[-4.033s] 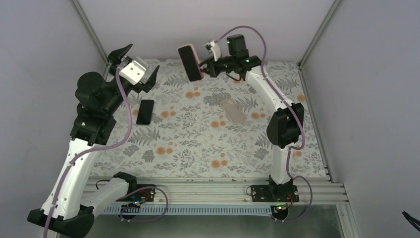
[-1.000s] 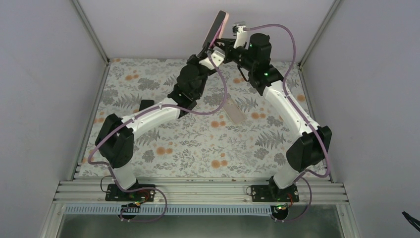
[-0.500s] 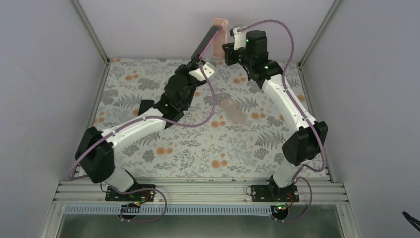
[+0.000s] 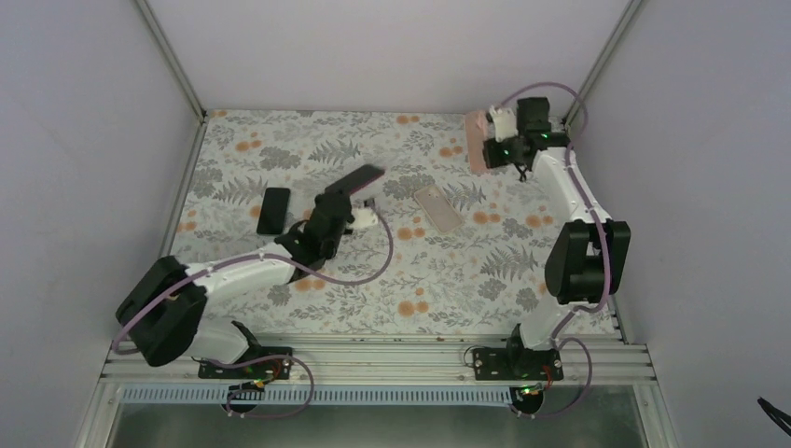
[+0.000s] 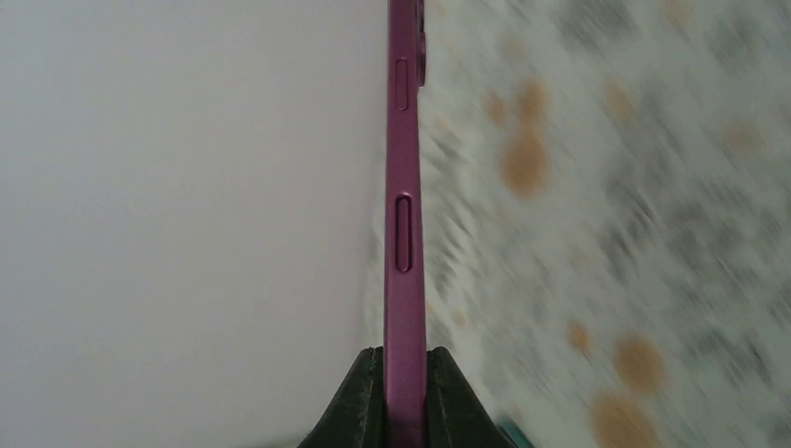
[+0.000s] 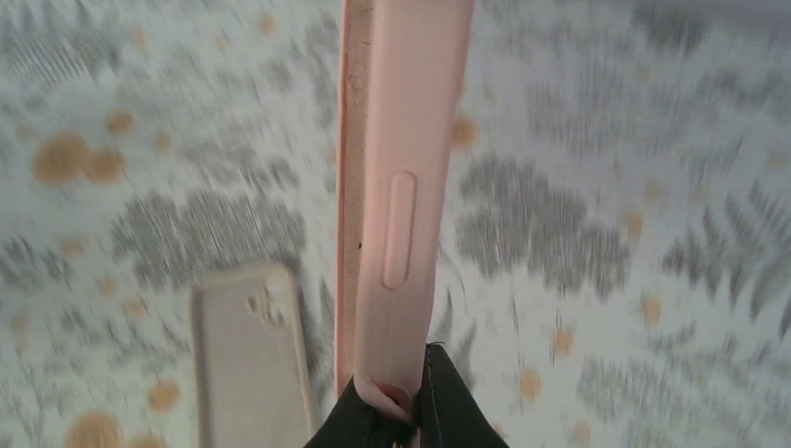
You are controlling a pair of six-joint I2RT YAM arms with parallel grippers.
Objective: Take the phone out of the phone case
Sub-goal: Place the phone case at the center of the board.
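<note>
L gripper [image 4: 340, 198]: centre-left of the top view, low over the floral mat [image 4: 373, 299], jaws clamped on one end of the phone [image 4: 359, 177].
Phone: bare, tilted, dark face up, well apart from the pink case [image 4: 475, 138].
Spares: black phone [image 4: 273, 210] at left-centre and beige case [image 4: 438, 207] at centre, both flat on the mat, no gripper on either.
R gripper [image 4: 487, 149]: upper right, jaws pinching the pink case by one end, case standing upright.
Change: half a sec ago phone and case met high at back-centre btwn both arms. Now they're split and the arms have swung to opposite sides.
Meaning: extraction looks done; prob only the set-down is left.
L wrist: phone edge-on, magenta rim w/ two side buttons, squeezed btwn the pads [image 5: 359, 401]. The top view gives a hint of that colour too.
R wrist only: pink case side-on w/ its button bump, beige case [image 6: 250, 355] on the mat beyond.
Blur: both wrist views smeared, so the arms are likely moving.
</note>
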